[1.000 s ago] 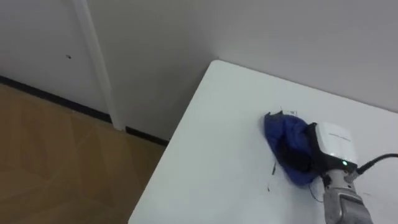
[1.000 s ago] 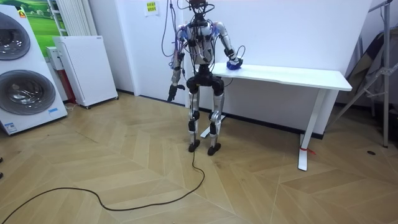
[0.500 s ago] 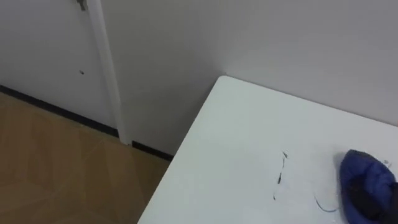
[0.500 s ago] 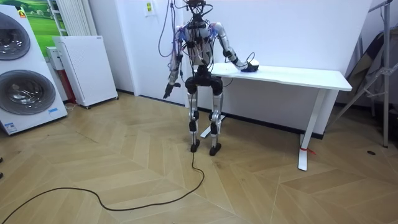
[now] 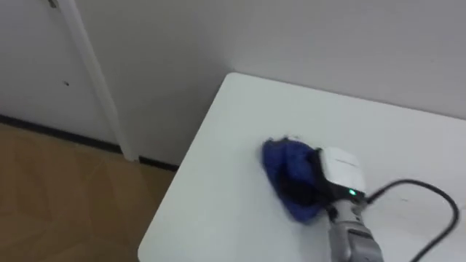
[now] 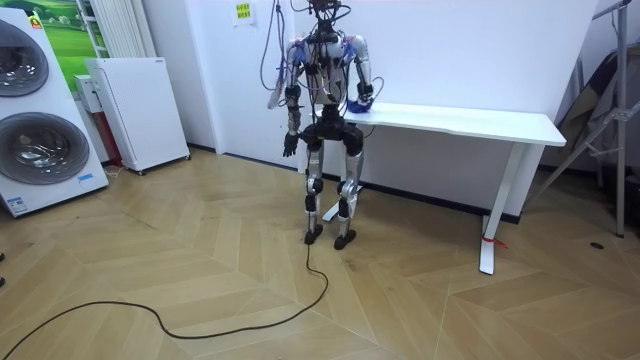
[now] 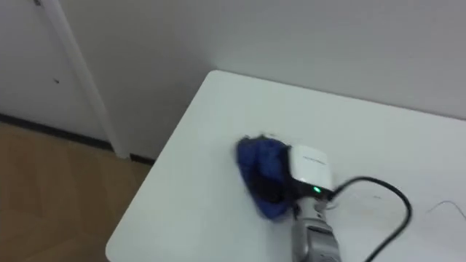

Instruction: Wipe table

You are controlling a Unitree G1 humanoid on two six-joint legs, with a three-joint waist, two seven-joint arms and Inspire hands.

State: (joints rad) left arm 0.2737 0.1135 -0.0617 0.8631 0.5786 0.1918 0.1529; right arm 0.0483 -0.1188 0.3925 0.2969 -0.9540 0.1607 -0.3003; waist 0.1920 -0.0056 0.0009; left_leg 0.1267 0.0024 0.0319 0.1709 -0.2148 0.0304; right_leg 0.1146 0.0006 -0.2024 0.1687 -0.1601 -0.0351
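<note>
We saw the blue cloth point(image 5: 285, 169) at mid-frame on the white surface point(image 5: 218, 211), near its upper-left corner, with the right hand point(image 5: 341, 169) buried in it from the lower right; whether the hand was closed on it we could not tell. The cloth seemed soft and light, best held at its bunched top.

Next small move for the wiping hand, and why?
Probably slide the right hand with the blue cloth toward the robot's right: the cloth lies close to the table's left end, and the rest of the top stretches rightward.
</note>
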